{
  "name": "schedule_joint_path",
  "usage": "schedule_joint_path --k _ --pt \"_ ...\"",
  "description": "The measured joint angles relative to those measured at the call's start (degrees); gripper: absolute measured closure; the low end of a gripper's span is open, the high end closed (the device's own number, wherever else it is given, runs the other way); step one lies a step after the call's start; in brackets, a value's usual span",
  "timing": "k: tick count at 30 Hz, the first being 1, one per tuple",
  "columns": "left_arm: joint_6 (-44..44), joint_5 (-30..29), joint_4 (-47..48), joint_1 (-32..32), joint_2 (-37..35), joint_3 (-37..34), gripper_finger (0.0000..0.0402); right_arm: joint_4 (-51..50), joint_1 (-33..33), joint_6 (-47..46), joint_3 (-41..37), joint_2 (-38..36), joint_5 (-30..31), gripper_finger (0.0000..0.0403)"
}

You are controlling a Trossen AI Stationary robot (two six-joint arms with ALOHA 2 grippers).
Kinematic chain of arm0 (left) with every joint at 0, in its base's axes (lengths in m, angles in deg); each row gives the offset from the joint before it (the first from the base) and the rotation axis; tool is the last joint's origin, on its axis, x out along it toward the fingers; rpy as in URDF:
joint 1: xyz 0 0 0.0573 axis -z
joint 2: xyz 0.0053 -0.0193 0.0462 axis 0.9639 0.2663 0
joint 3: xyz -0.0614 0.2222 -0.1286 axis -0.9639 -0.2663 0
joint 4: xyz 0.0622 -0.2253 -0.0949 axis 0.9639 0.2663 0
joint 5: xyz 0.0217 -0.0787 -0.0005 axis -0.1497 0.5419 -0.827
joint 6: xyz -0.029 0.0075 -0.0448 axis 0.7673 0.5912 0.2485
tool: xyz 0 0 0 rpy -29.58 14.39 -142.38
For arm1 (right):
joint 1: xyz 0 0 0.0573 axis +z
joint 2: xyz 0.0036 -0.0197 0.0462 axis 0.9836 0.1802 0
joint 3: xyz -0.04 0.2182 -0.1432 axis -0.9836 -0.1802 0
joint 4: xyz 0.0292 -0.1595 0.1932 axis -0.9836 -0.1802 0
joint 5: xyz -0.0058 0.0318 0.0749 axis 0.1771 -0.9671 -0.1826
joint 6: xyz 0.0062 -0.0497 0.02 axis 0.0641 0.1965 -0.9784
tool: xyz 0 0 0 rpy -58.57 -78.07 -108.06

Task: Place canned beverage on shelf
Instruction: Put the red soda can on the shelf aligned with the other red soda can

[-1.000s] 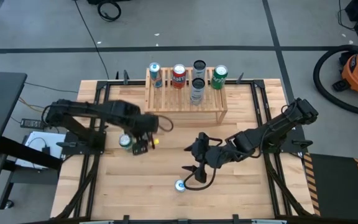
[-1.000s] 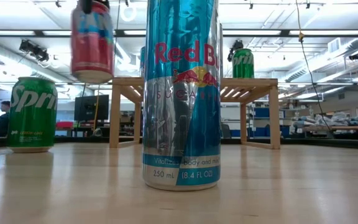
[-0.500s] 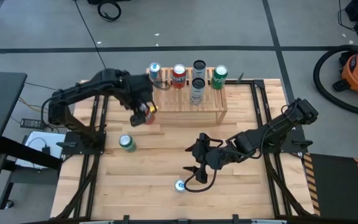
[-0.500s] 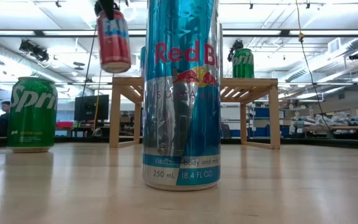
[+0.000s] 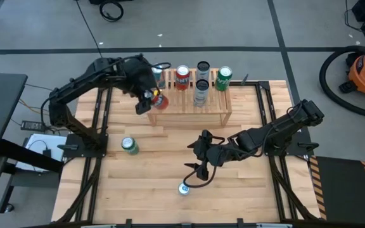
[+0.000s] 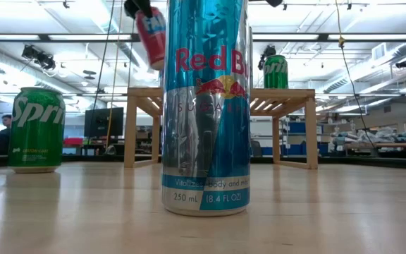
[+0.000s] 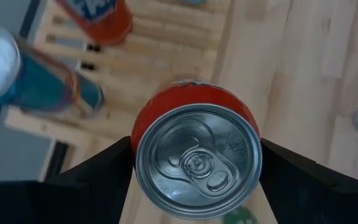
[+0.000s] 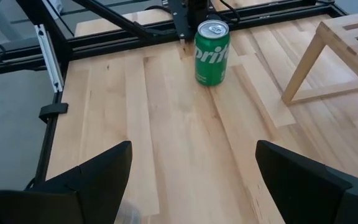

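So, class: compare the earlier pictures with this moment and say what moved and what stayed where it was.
The left gripper carried the red can from the table's left side up to the left end of the shelf, gripped between its fingers. The right gripper only shifted slightly near the table's middle, open. The green can, the slim blue can and the shelved cans stayed put.
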Motion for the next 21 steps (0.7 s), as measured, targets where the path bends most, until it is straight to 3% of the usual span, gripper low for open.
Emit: schedule_joint_path --k 12,21 --pt "-8.2 -0.3 -1.4 -0.4 7.4 0.6 0.0092 1.0 -0.5 0.4 0.0 0.0 -1.8 0.0051" --pt "-8.2 -0.5 5.3 -1.2 12.5 12.3 0.0092 1.0 -0.5 0.4 0.0 0.0 -1.7 0.0051"
